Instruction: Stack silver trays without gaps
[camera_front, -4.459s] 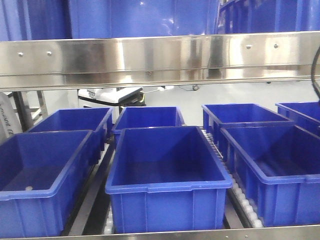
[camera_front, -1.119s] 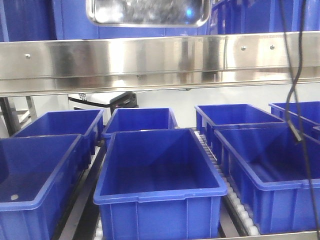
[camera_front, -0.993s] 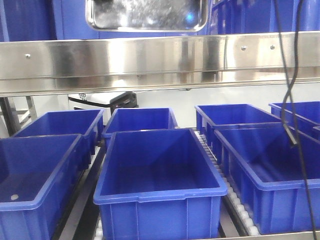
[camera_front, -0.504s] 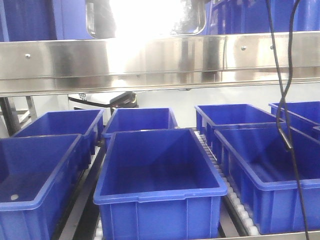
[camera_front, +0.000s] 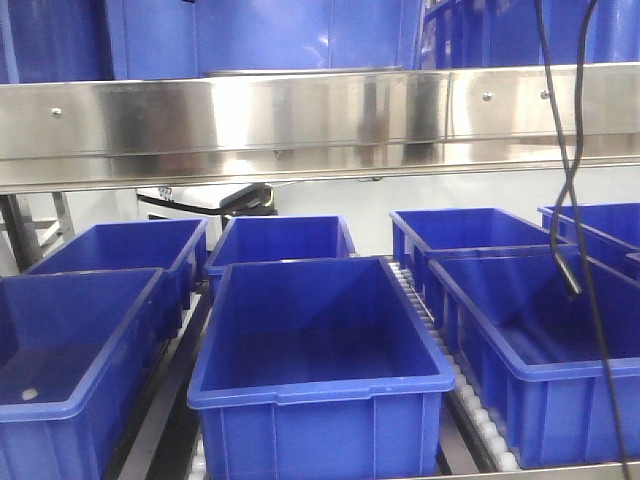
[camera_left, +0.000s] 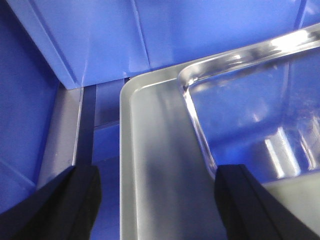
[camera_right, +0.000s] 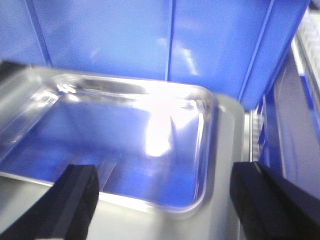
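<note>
Nearest the front camera, an open blue plastic bin (camera_front: 320, 350) fills the lower centre of the frame, flanked by a matching bin at lower left (camera_front: 75, 360) and another at lower right (camera_front: 545, 345), all resting on a white roller track (camera_front: 455, 385) that runs between them; a second row of the same bins (camera_front: 280, 238) lines up behind, with pale floor and a dark-and-white machine (camera_front: 215, 200) beyond. A broad stainless-steel shelf rail (camera_front: 320, 120) crosses the upper third of the frame, blue crates (camera_front: 260, 35) standing above it, and a black cable (camera_front: 570, 200) dangles down the right side. In the wrist views the silver tray (camera_right: 125, 135) lies flat on that upper level against the blue crate wall, mirroring the blue around it; its rounded corner and wide flat rim (camera_left: 150, 150) fill the left wrist picture, and in the right wrist view a dull flat margin along its right and bottom sides may belong to a tray beneath, though that cannot be told. The left gripper (camera_left: 155, 210) has its dark fingers (camera_left: 55, 205) spread wide either side of the rim, grasping nothing; the right gripper (camera_right: 165, 200) likewise stands parted, one finger (camera_right: 270, 200) at each lower corner of the frame, clear of the tray.
</note>
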